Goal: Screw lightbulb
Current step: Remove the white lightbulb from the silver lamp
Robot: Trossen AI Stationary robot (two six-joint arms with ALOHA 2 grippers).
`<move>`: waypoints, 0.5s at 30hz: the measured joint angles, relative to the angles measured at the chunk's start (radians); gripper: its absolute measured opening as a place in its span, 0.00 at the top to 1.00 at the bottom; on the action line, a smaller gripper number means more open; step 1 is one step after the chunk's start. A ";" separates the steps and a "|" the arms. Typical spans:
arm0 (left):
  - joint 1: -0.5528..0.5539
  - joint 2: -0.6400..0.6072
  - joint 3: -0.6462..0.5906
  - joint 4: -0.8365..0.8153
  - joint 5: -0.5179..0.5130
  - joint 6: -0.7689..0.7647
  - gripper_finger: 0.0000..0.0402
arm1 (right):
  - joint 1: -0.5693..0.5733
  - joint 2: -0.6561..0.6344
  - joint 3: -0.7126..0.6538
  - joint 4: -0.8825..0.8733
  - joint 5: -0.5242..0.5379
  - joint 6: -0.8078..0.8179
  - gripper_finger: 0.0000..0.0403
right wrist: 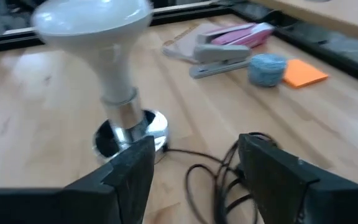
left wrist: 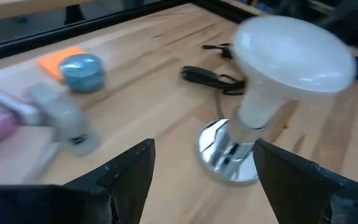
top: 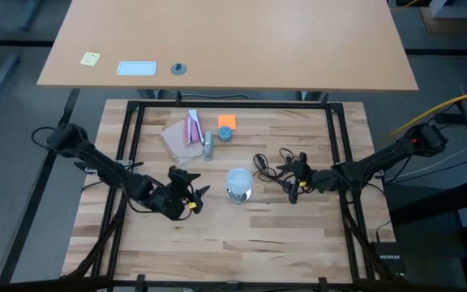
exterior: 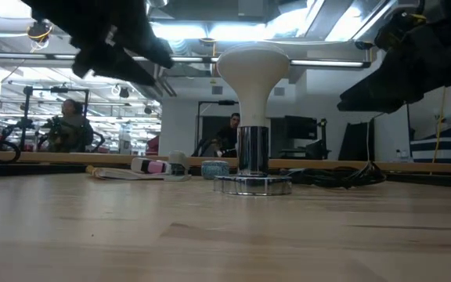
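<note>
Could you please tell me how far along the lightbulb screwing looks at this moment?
Looks nearly done: the lightbulb stands upright with its base in the socket. Nothing is in hand; the left gripper and right gripper sit open on either side, clear of it. Whether it is fully tightened cannot be seen.

Left end effector (top: pixel 191 197) hangs well above the table, fingers spread; right end effector (top: pixel 292 183) likewise, fingers parted.

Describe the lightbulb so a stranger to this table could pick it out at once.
On the wooden table, look near the middle, between the two grippers. The lightbulb stands upright there in a round silver socket with a black cord. It is the only tall, white, dome-topped thing; the stapler and blue piece behind it lie low.
</note>
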 joint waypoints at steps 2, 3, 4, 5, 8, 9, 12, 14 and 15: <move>0.004 0.056 0.000 0.100 -0.001 0.051 0.34 | 0.000 0.000 0.000 0.000 0.030 0.000 0.43; 0.008 0.086 0.000 0.152 -0.002 0.076 0.34 | 0.000 0.000 0.000 0.000 0.040 0.000 0.43; 0.012 0.115 0.000 0.204 -0.001 0.099 0.34 | 0.000 0.000 0.000 0.000 0.043 0.001 0.44; 0.018 0.144 0.000 0.252 -0.002 0.121 0.34 | 0.000 0.000 0.000 0.000 0.047 0.001 0.44; 0.037 0.235 0.000 0.411 -0.007 0.189 0.34 | 0.000 0.000 0.000 0.000 0.049 0.001 0.44; 0.046 0.266 0.000 0.465 -0.008 0.223 0.34 | 0.000 0.000 0.000 0.000 0.046 0.002 0.44; 0.071 0.348 0.000 0.619 -0.008 0.303 0.34 | 0.000 0.003 0.000 -0.002 0.025 0.003 0.44; 0.083 0.391 0.000 0.706 -0.007 0.349 0.34 | 0.000 0.014 0.000 -0.007 0.023 0.003 0.44; 0.088 0.406 -0.001 0.741 -0.004 0.374 0.34 | 0.000 0.020 0.000 -0.009 0.023 0.002 0.44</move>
